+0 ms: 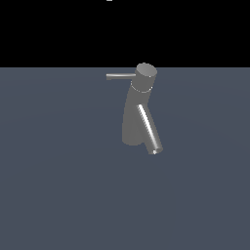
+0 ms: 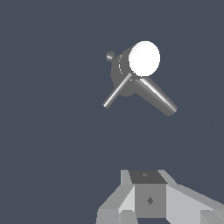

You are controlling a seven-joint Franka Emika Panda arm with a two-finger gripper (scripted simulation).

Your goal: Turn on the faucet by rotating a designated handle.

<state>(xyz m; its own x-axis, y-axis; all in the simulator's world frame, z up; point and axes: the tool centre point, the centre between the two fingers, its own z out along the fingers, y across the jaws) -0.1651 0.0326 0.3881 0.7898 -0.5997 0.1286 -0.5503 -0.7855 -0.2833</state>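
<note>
The floor (image 1: 58, 195) is a flat dull blue-grey plane that runs to a straight far edge in the exterior view, with black beyond it. The faucet (image 1: 133, 117) stands alone on it, a grey column that leans, its base set lower and toward the exterior view's left of its round cap (image 1: 146, 72). The cap rises just above the floor's far edge line. Bare floor lies on every side of the faucet in both views.

From the front of the column the spout (image 1: 149, 129) slants down toward the exterior view's right, thinner and shinier, its open end hanging clear of the column's base. The handle (image 1: 120, 76) juts level from under the cap toward the exterior view's left, thin and straight, with nothing touching it or near its free end.

In the wrist view the gripper (image 2: 148, 205) shows only as pale grey body blocks, well apart from the faucet; its fingertips are out of frame, so I cannot tell how the jaws stand.
</note>
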